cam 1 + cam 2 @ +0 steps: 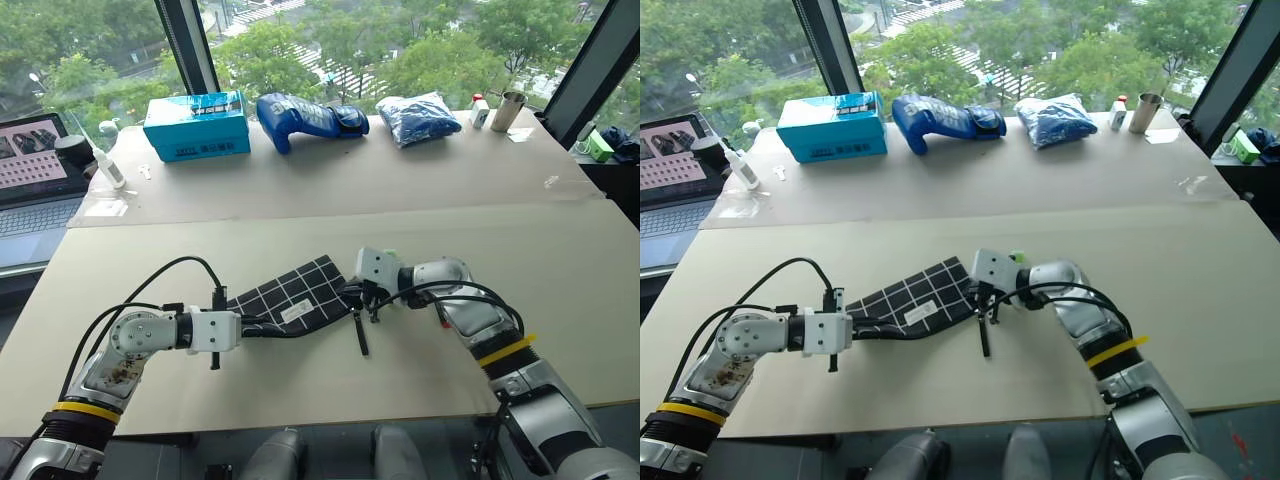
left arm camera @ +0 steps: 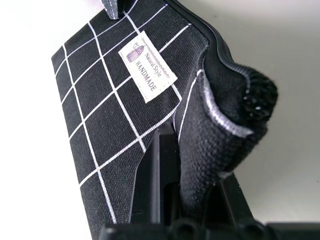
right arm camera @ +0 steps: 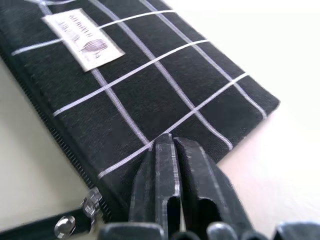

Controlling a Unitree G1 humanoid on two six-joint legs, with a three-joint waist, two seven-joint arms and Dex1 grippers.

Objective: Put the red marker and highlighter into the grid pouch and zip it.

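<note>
Left gripper (image 1: 246, 327) is clamped on the near corner of the flat black white-gridded fabric pouch (image 1: 290, 293), anchoring it on the beige tabletop (image 1: 560, 280). Right gripper (image 3: 172, 150), fingers nearly together, is moving at the far end beside the black pull strap (image 1: 360, 332), presumably to draw the zipper against that hold.

Grid pouch (image 1: 290, 293): black, white grid lines, white label.

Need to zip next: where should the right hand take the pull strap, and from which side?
Grip the strap close to its metal slider, coming down from above. It lies flat on the table, trailing off the pouch's corner toward the robot, so fingers across its width should pinch best. The left hand clamps the other end.
</note>
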